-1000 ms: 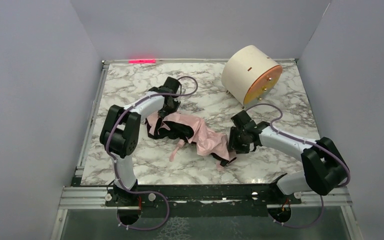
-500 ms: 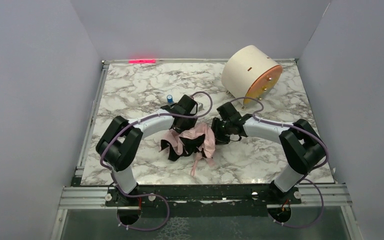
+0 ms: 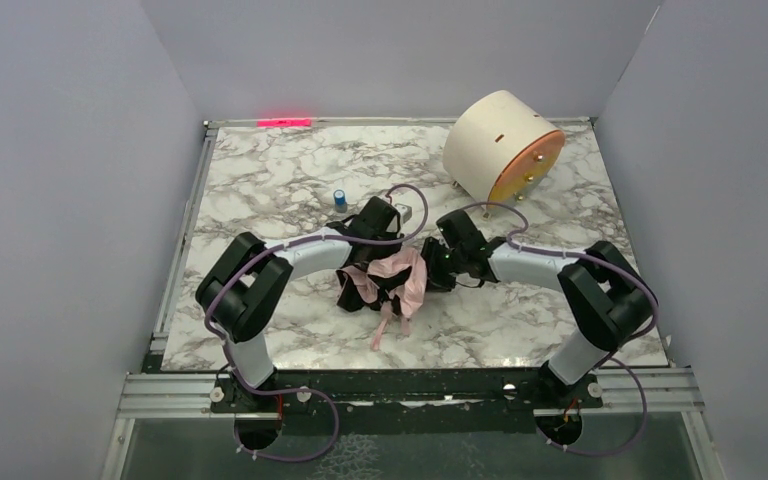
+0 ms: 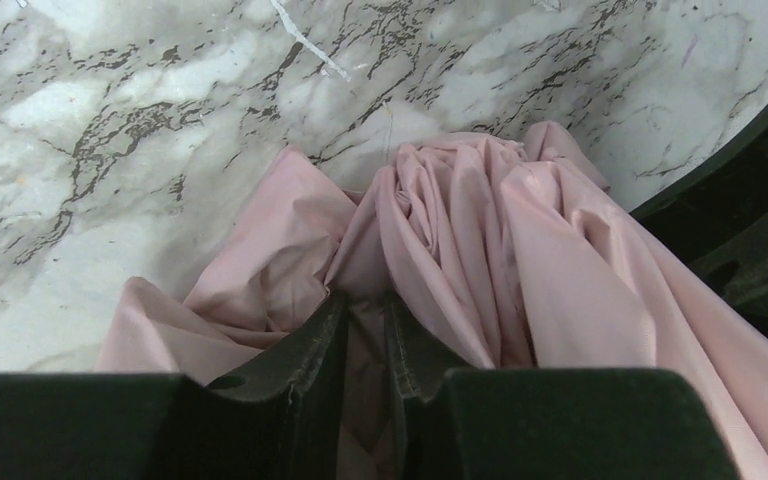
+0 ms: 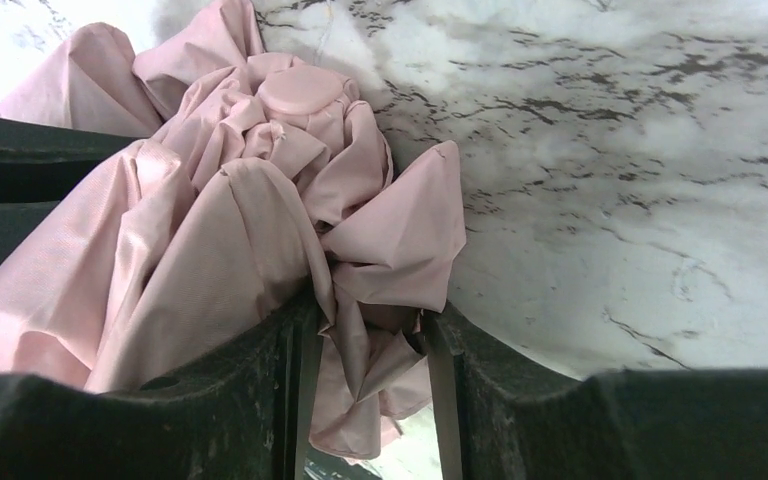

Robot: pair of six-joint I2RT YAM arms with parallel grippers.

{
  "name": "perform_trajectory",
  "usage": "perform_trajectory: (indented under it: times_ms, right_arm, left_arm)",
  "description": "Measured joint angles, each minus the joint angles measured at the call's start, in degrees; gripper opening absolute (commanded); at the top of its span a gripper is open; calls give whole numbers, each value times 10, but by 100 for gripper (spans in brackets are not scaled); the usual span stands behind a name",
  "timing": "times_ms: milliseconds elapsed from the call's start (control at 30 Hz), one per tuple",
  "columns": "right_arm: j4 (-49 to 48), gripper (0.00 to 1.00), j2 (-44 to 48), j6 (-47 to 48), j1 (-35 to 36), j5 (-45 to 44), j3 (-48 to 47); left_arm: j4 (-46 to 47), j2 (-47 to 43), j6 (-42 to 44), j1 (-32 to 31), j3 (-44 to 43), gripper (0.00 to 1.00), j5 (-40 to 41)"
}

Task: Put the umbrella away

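Table (image 3: pixel 260 160): white marble with grey veins, and all the action sits right in the middle of it.
Drum (image 3: pixel 485 145): a cream cylinder lying on its side at the far right corner, orange face turned toward the near right. That face covers the end, so the inside is hidden. It sits well apart from the umbrella.
Umbrella (image 3: pixel 400 272): here it is, a crumpled pale pink bundle with black parts showing through, at the table's centre, squeezed between the two arms and outside the drum.
Left end effector (image 4: pixel 365 305): fingers drawn close together with a thin fold of pink fabric pinched between them. It has the umbrella's left side.
Right end effector (image 5: pixel 370 320): fingers stand wider apart, with a thick bunch of pink fabric packed between them and touching both. It grips the umbrella's right side.
Strap (image 3: pixel 385 325): a long pink strip trailing from the bundle toward the near edge, lying on the marble.
Knob (image 5: pixel 300 92): a round pink disc nestled among the folds, seen from the right wrist.
Blue cylinder (image 3: pixel 340 197): tiny and upright, just beyond the left arm's wrist.
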State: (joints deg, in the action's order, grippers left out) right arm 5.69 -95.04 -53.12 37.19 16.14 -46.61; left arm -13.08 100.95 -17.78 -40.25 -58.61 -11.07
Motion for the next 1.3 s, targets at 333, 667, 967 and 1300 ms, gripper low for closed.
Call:
perform_trajectory:
  times_ms: [333,667,967,1300]
  right_arm:
    - [93,52,77,41,20,-104,15]
    - [196,57,220,91,22,-172,30]
    - [333,50,243,95,22,-352,6]
    - [303,31,133,123,9,-305,11]
  left_arm:
    - [-34,-40,7,13,-28,64,7]
    - [-101,-239,49,145,-82,74,69]
    - [-171,-262,41,188,-15,42,176]
    - [-130,-152,21,136,44,29,130]
